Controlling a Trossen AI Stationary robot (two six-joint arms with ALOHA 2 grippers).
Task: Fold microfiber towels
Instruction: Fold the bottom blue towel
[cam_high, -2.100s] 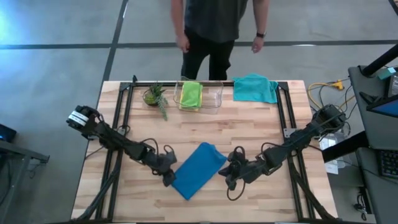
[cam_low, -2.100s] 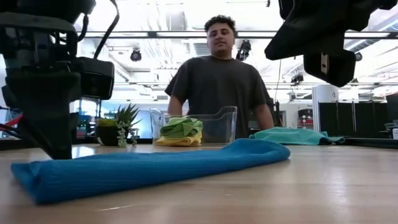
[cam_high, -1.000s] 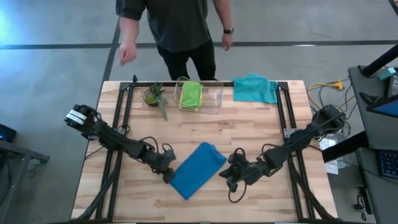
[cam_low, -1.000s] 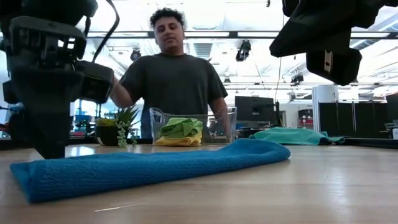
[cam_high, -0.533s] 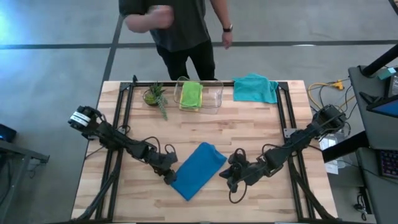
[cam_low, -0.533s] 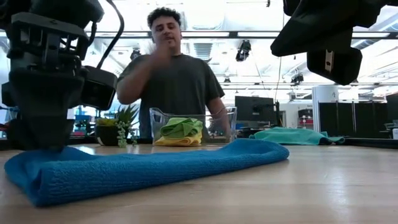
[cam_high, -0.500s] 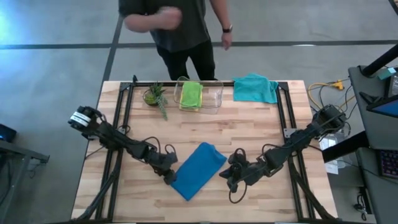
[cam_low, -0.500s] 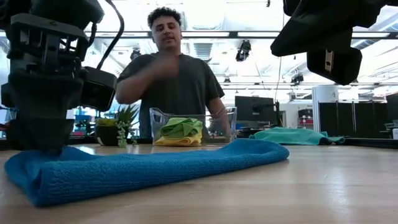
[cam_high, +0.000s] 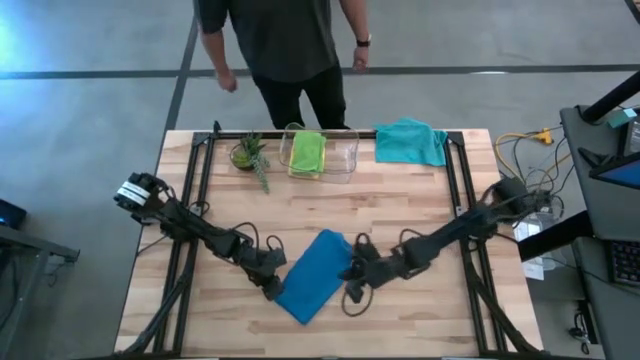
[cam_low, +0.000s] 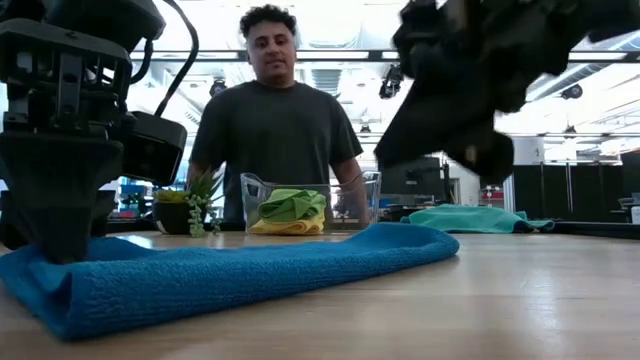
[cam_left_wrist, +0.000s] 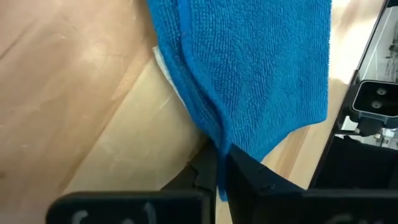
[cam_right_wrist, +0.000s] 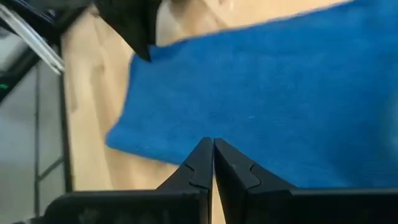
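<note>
Since half a second ago the right gripper (cam_high: 352, 279) has slid in from the right to the blue towel's (cam_high: 314, 274) right edge, and the left gripper (cam_high: 273, 286) has clamped on the towel's left edge, while the person (cam_high: 290, 40) behind the table has lowered the raised hand.

From above, the blue towel lies folded and slanted near the front middle of the wooden table (cam_high: 400, 200), between the two grippers. The teal towel (cam_high: 410, 141) sits at the far edge, and the lime green towel (cam_high: 307, 152) rests in the clear bin (cam_high: 340, 155) beside the potted plant (cam_high: 249, 152).

Only the left wrist view shows the left jaws pinching the towel's edge. The right wrist view shows the right jaws pressed together, empty, over the blue cloth.

The low view clearly reveals a yellow towel (cam_low: 272, 227) under the green one in the bin.
</note>
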